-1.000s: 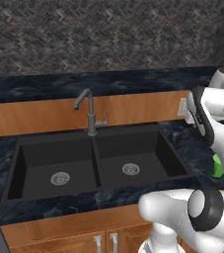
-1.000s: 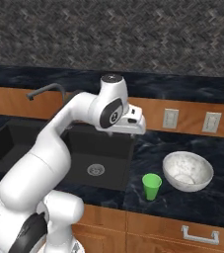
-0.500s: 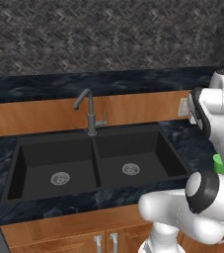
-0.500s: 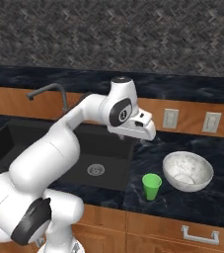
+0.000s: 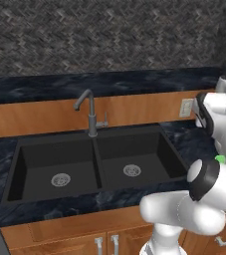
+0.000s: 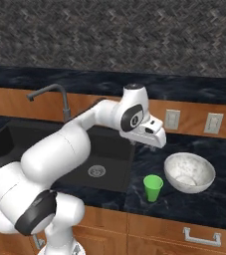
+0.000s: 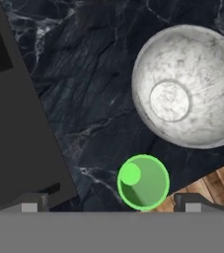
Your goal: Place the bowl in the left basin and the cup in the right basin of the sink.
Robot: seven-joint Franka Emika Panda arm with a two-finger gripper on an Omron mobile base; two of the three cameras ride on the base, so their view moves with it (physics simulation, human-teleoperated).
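Two black basins make up the sink (image 5: 92, 164) at centre of the left base view (both hold nothing but their drains). Right of it on the dark counter (image 6: 204, 199), the bowl (image 6: 189, 172) sits mid-right, the cup (image 6: 153, 188) just lower-left of it. The gripper (image 7: 111, 200) hangs wide open above them, empty.

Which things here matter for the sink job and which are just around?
For the job: bowl, cup, left basin, right basin, gripper with jaws open.
Just around: faucet, wall outlets, cabinet handle.
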